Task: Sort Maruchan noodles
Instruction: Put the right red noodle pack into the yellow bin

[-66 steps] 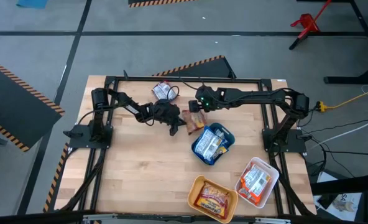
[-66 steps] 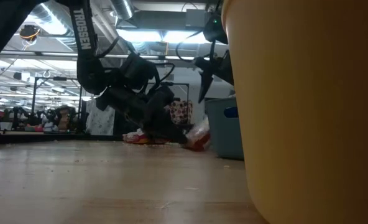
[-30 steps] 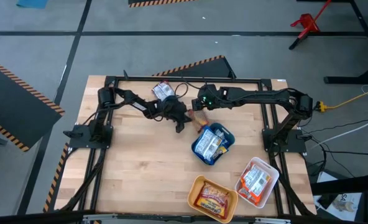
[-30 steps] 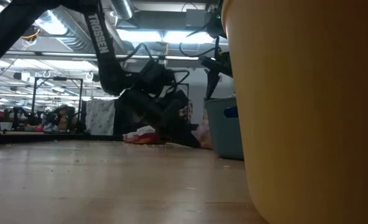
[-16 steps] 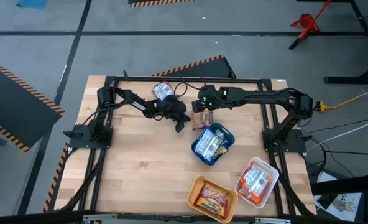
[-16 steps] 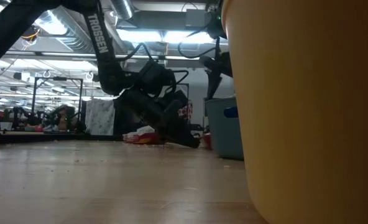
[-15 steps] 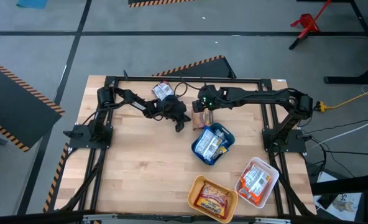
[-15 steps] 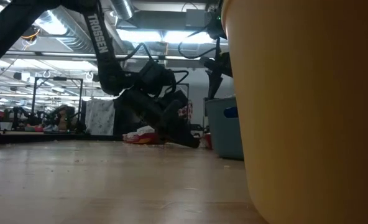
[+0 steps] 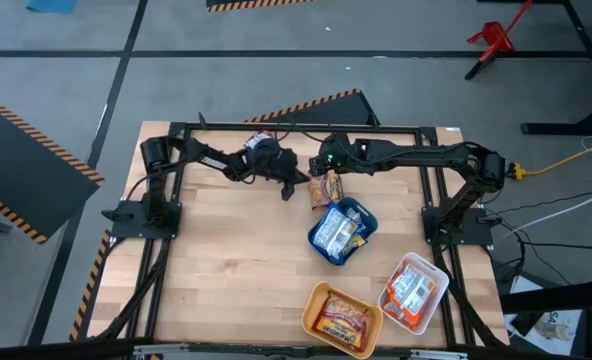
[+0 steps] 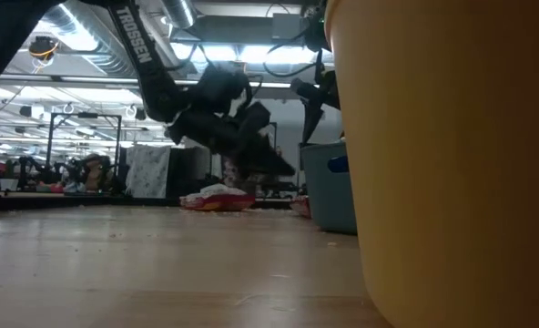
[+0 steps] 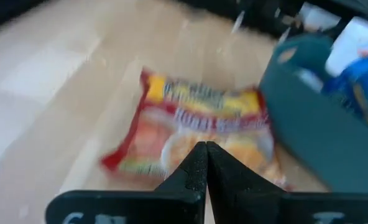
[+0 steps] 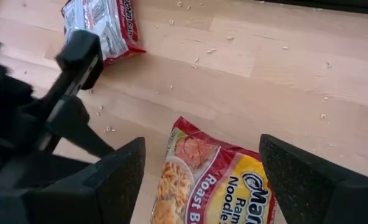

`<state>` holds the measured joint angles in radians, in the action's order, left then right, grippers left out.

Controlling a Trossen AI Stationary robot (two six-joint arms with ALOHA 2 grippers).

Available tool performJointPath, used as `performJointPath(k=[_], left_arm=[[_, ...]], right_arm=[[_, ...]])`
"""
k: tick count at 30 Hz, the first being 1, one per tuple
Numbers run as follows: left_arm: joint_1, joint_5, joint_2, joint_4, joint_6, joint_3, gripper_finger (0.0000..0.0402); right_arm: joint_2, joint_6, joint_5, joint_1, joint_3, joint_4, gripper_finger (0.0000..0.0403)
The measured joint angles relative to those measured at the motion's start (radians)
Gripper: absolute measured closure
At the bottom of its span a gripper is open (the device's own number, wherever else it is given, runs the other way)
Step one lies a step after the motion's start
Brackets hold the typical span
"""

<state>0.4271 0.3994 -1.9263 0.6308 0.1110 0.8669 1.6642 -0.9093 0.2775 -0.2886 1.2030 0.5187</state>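
A red-and-yellow Maruchan packet (image 9: 323, 187) lies flat on the table beside the teal tray (image 9: 369, 222); it also shows in the right wrist view (image 12: 221, 180) and the left wrist view (image 11: 202, 127). My right gripper (image 12: 218, 186) is open above it, one finger on either side, clear of it; it also shows in the high view (image 9: 326, 168). My left gripper (image 11: 204, 165) is shut and empty, raised off the table just left of the packet (image 9: 292, 187). A red-and-white packet (image 12: 103, 25) lies flat near the far edge, partly under my left arm.
The teal tray holds blue-and-white packets (image 9: 334, 232). An orange tray (image 9: 316, 300) with a dark red-and-yellow packet and a white tray (image 9: 434, 300) with a red-and-white packet stand at the near right. The orange tray's wall (image 10: 452, 164) fills the low view's right.
My left gripper has lifted off the table and moved a little toward the far right, still shut. The red-and-yellow packet has shifted right and now lies flat beside the teal tray. My right gripper has kept above the packet.
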Motion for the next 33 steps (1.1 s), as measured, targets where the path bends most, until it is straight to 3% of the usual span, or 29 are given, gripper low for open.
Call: performJointPath(k=[18, 23, 33], left_arm=[[-0.074, -0.037, -0.144, 0.091, -0.025, 0.084, 0.0401], [-0.068, 0.007, -0.190, 0.093, 0.011, 0.098, 0.0402], [-0.046, 0.033, -0.167, -0.069, 0.008, 0.100, 0.0402]], right_arm=[[0.000, -0.009, -0.026, 0.000, 0.000, 0.006, 0.0104], [0.000, -0.014, -0.028, 0.000, 0.000, 0.007, 0.0104], [0.000, -0.025, -0.035, 0.000, 0.000, 0.009, 0.0104]])
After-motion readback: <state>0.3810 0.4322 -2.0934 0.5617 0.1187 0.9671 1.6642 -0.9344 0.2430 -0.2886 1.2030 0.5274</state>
